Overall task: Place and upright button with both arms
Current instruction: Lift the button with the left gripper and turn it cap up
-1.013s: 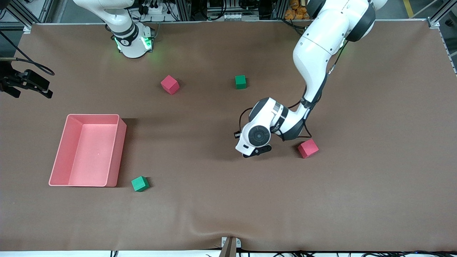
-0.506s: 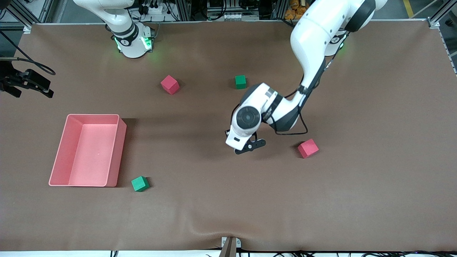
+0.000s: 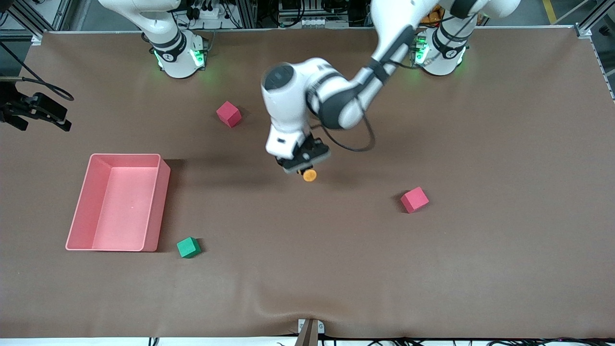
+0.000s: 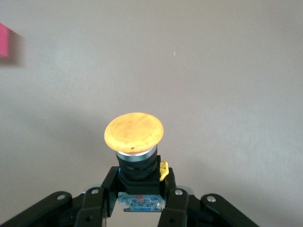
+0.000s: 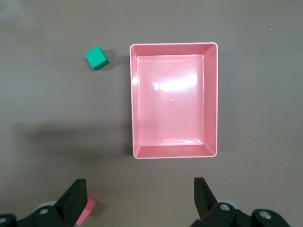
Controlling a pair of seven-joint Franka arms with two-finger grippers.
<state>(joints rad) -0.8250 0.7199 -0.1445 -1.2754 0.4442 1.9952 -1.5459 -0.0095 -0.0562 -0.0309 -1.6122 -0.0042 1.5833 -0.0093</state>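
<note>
The left end effector point(image 3: 303, 163) grips the button point(image 3: 309, 175) by its black body above mid-bench, at three o'clock of the pink bin point(image 3: 158, 202), which holds nothing. The right end effector point(image 5: 139, 201), fingers spread, hovers above that bin.

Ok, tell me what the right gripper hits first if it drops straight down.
Probably the pink tray: the open right gripper points straight down there, though depth is unclear.

Button point(image 4: 134, 131): orange cap, black body. Tray point(image 3: 81, 202): pink. Beside the tray: green cube point(image 3: 188, 247). Table point(image 3: 480, 264): brown.
</note>
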